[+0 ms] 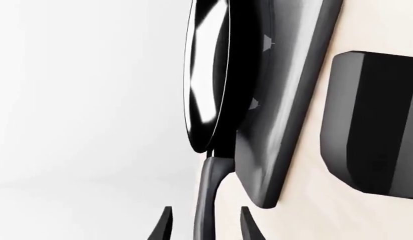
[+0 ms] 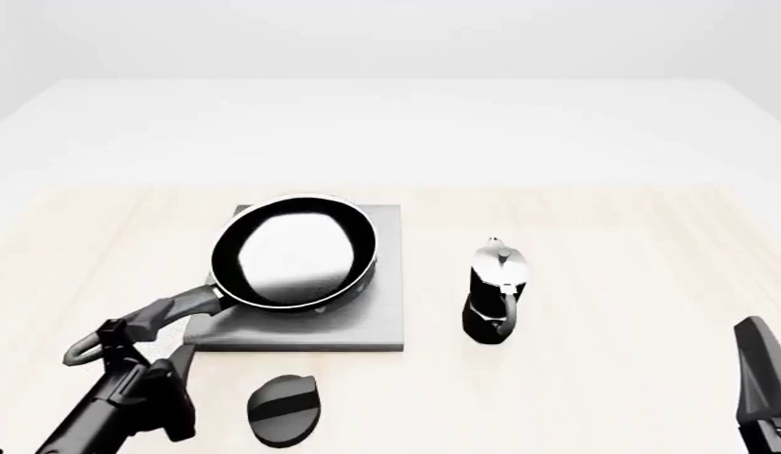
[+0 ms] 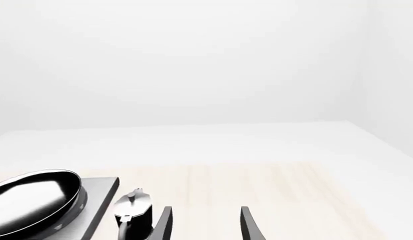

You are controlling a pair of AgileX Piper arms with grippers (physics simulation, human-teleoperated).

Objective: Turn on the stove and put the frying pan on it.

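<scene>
The round black frying pan with a glossy inside (image 2: 293, 253) sat on the flat brushed-grey stove slab (image 2: 372, 322). The left gripper (image 1: 205, 225) stood open astride its long dark handle (image 2: 176, 307); best to back straight off without nudging it. The right gripper (image 3: 205, 225) hung open, holding nothing.

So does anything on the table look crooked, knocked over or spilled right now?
Nothing spilled or toppled. The frying pan sits flat on the stove, though off-centre toward its far left corner, handle overhanging the edge between the fingers of the left pincer. The coffee pot stands upright beside it.
</scene>
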